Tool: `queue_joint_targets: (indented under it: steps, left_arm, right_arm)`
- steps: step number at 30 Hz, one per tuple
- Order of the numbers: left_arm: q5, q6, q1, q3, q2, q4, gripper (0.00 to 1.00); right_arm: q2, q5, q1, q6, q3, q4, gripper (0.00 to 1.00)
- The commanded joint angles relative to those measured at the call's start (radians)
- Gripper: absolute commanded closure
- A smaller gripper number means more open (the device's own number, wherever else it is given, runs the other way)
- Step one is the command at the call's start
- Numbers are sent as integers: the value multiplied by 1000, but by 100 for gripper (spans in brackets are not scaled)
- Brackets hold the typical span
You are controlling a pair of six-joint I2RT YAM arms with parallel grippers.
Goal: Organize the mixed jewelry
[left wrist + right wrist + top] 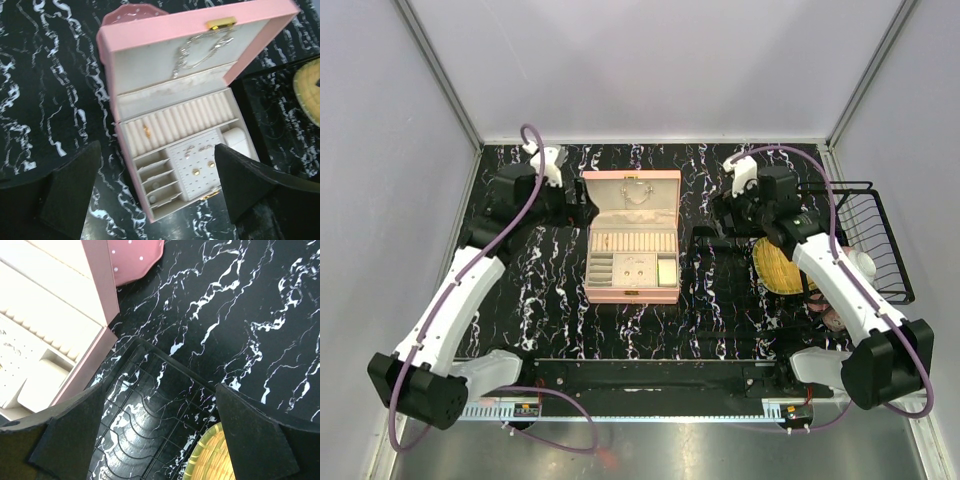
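- Bright, even overhead light; shadows on the table (pixel 550 300) are soft.
- Glare sheens the steel strip (pixel 720 455) at the near edge.
- Wrist views slightly soft; the case (pixel 150 40) lining washes out.

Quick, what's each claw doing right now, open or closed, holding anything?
Left claw: open, holding nothing.
Right claw: open, holding nothing.

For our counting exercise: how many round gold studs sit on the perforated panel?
2, both near the perforated panel's middle: first stud, second stud beside it. Others may be hidden.
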Motion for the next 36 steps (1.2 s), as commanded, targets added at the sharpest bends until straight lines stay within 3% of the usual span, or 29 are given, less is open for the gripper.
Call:
queue_joint_targets:
  steps: [1, 8, 14, 25, 36]
  left_arm:
    - [123, 108, 104, -77, -49, 106, 1]
    - [380, 157, 237, -104, 46, 247, 1]
    - [560, 172, 280, -68, 271, 386, 1]
    - [760, 226, 286, -26, 440, 586, 1]
    - [898, 226, 283, -12, 512, 627, 1]
  right_arm:
    - [-16, -49, -3, 10, -32, 66, 2]
    - [-13, -117, -3, 7, -84, 93, 0]
    - [-33, -136, -3, -1, -107, 112, 0]
    - [-39, -156, -3, -11, -123, 113, 0]
    - [-13, -150, -3, -27, -123, 113, 0]
